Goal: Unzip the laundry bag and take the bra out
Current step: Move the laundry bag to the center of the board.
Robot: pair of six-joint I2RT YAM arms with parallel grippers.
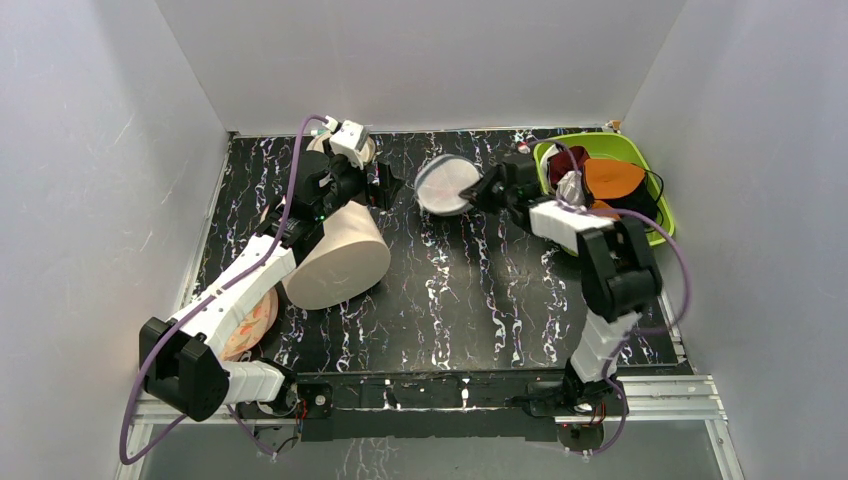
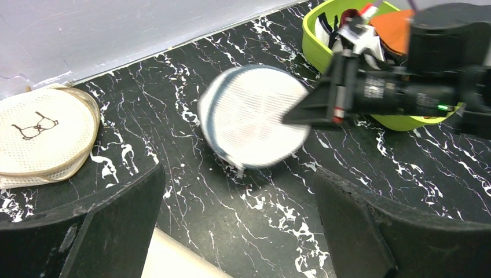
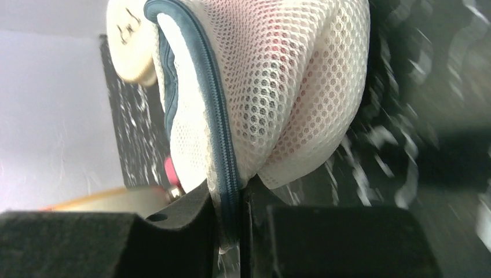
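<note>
The laundry bag (image 1: pixel 446 185), a small round white mesh pouch with a blue-grey zip, is held tilted above the black marbled table at the back middle. My right gripper (image 1: pixel 478 192) is shut on its zipped rim (image 3: pixel 228 191). It also shows blurred in the left wrist view (image 2: pixel 255 116). Red of the bra (image 3: pixel 277 46) shows faintly through the mesh; the bra is otherwise hidden inside. My left gripper (image 1: pixel 385 186) is open and empty, just left of the bag, its fingers (image 2: pixel 104 231) wide apart.
A big cream cylinder (image 1: pixel 337 256) lies under my left arm. A flat beige disc with a bra drawing (image 2: pixel 40 136) sits at the back left. A green tub (image 1: pixel 655 215) with orange and maroon garments stands at the back right.
</note>
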